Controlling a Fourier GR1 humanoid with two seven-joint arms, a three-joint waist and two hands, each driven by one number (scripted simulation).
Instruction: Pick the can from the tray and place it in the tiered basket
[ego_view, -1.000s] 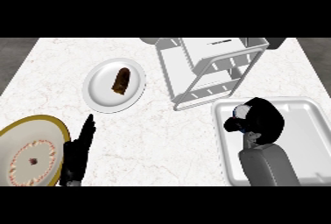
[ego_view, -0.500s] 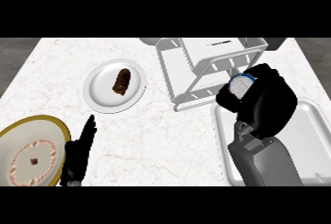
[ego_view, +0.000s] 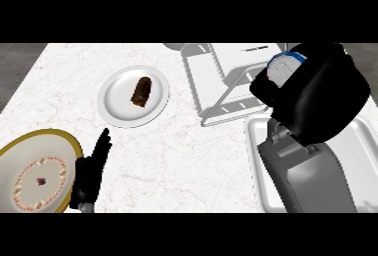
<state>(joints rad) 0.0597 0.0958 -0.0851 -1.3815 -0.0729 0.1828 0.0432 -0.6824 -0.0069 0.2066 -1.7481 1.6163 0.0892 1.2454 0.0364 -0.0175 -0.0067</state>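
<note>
Head view looks down on a white marble counter (ego_view: 192, 160). On the right side, the right hand (ego_view: 317, 95) is up high over the wire tiered basket (ego_view: 229, 80). Its black fingers are curled round the can (ego_view: 284, 67), so only the can's pale round end with a blue rim peeks out at the top of the hand. The can is off the tray and is in the air above the right part of the basket. It is not touching the basket as far as the view shows.

Below the hand, the grey forearm (ego_view: 310, 180) covers much of the white tray (ego_view: 255, 137). Only the tray's left edge and a bit of its right side show.

At the lower left, the left hand (ego_view: 92, 172) rests with its fingers straight and pointing up, holding nothing. It sits just beside a plate with a gold rim (ego_view: 37, 177). Farther up the counter is a white plate (ego_view: 133, 97) with a brown piece of food (ego_view: 142, 92) on it. This plate is near the basket's left side but apart from it.
</note>
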